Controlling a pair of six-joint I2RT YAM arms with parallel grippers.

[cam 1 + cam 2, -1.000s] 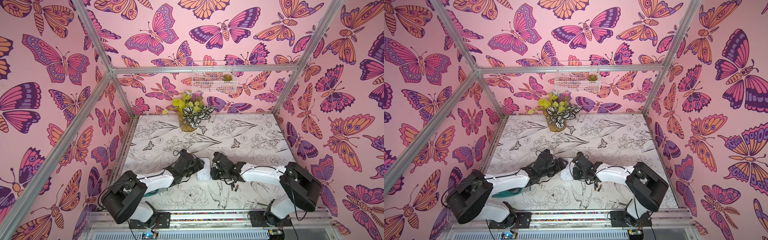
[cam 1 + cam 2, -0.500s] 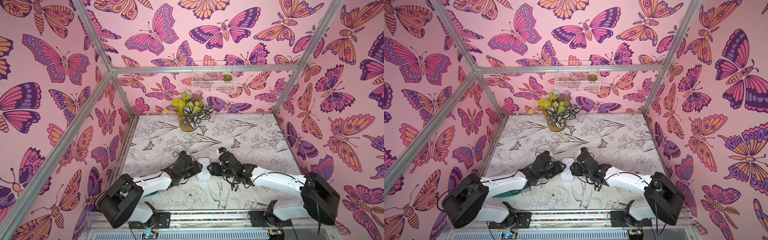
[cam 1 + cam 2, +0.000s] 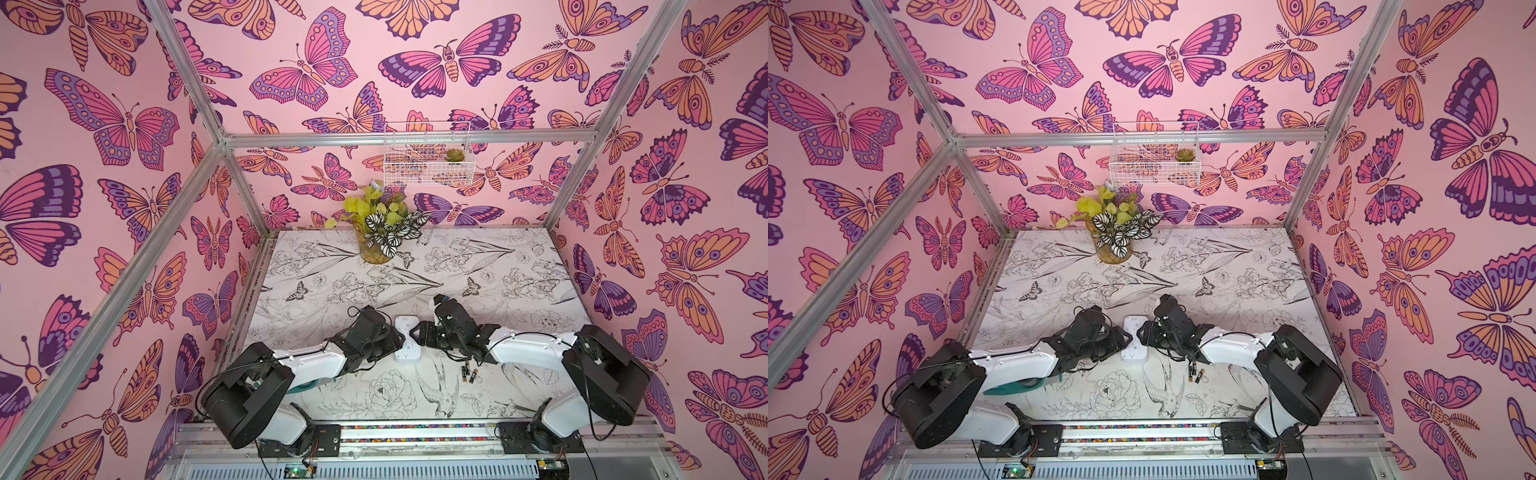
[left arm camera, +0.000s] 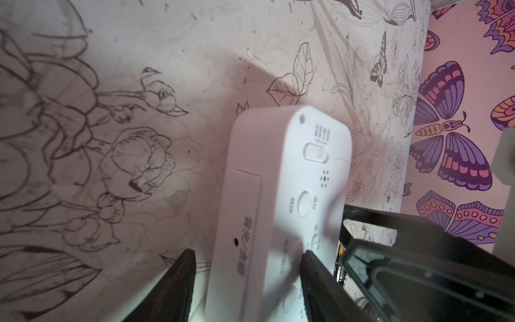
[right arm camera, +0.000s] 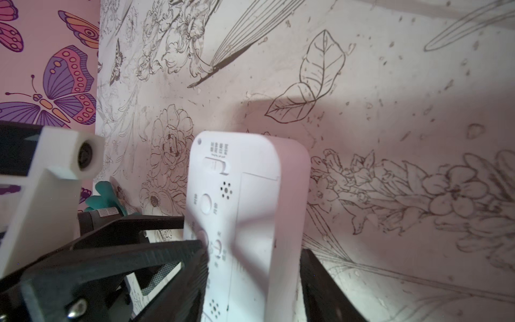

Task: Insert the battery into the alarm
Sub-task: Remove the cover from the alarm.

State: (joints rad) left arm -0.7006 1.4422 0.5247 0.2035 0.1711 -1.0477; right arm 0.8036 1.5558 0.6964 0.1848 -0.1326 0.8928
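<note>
Flanking alarm [image 3: 407, 352]: right gripper [image 5: 252, 248] about half open, left gripper [image 4: 249, 252] partway open, one finger [image 4: 181, 278] just off. Batteries [image 3: 469, 374] on desk [image 3: 374, 291] near alarm.

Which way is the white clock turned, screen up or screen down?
Screen down. In a top view the alarm shows its white back with small buttons facing up; no screen is visible.
</note>
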